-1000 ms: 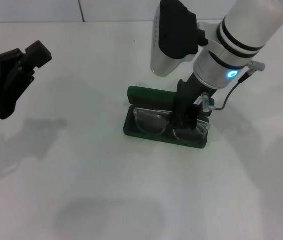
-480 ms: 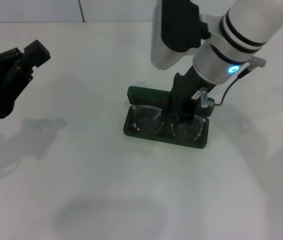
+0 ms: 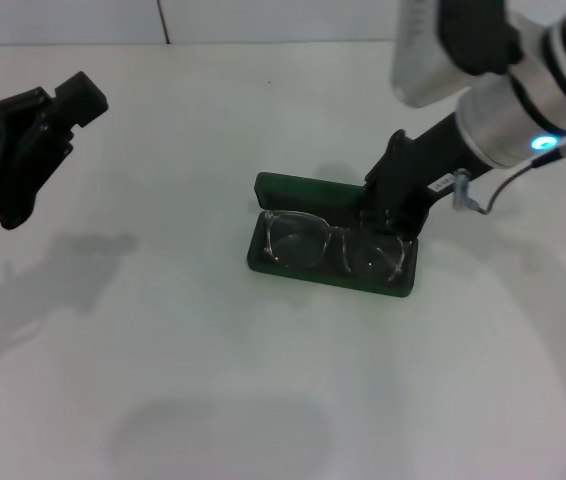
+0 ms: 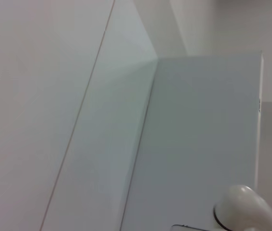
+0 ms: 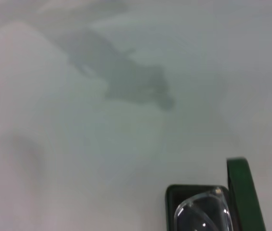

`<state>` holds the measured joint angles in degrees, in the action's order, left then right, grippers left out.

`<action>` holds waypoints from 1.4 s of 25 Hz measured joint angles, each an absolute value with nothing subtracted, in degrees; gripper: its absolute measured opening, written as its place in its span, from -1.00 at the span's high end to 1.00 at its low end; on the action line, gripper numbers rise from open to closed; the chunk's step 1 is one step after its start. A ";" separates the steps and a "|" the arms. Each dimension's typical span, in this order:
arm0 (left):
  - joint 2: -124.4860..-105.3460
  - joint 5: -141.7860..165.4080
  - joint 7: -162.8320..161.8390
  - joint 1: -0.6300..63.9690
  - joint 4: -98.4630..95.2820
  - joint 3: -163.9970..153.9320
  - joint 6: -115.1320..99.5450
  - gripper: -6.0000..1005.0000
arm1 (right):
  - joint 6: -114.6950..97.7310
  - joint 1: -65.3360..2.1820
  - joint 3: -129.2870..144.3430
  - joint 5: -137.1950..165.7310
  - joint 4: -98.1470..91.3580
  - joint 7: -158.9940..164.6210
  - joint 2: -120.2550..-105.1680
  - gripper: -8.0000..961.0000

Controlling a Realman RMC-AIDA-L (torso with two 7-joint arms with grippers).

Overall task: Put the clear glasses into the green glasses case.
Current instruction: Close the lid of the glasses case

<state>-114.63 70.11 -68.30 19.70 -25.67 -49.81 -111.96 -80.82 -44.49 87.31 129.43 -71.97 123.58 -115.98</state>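
Note:
The green glasses case (image 3: 263,258) lies open in the middle of the white table, its lid (image 3: 298,188) standing up at the back. The clear glasses (image 3: 331,245) rest inside it, lenses facing front, spanning nearly its full width. My right gripper (image 3: 391,210) hovers above the case, near the bridge of the glasses. In the right wrist view one end of the case (image 5: 193,191), its lid edge (image 5: 243,192) and one lens of the glasses (image 5: 201,216) show. My left gripper (image 3: 23,150) stays parked high at the far left.
The white tabletop (image 3: 213,380) stretches all around the case. A seam of the back wall (image 3: 163,20) shows at the top. The left wrist view holds only pale wall panels and a white rounded robot part (image 4: 241,209).
My right arm has risen a little from the glasses. The glasses stayed in the case and now show almost in full. The left arm barely shifted.

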 joint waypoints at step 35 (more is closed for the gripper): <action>-119.97 93.50 -73.72 44.91 -23.70 -57.47 -76.79 0.79 | -91.96 -9.64 26.68 94.61 -47.55 78.53 -115.31 0.75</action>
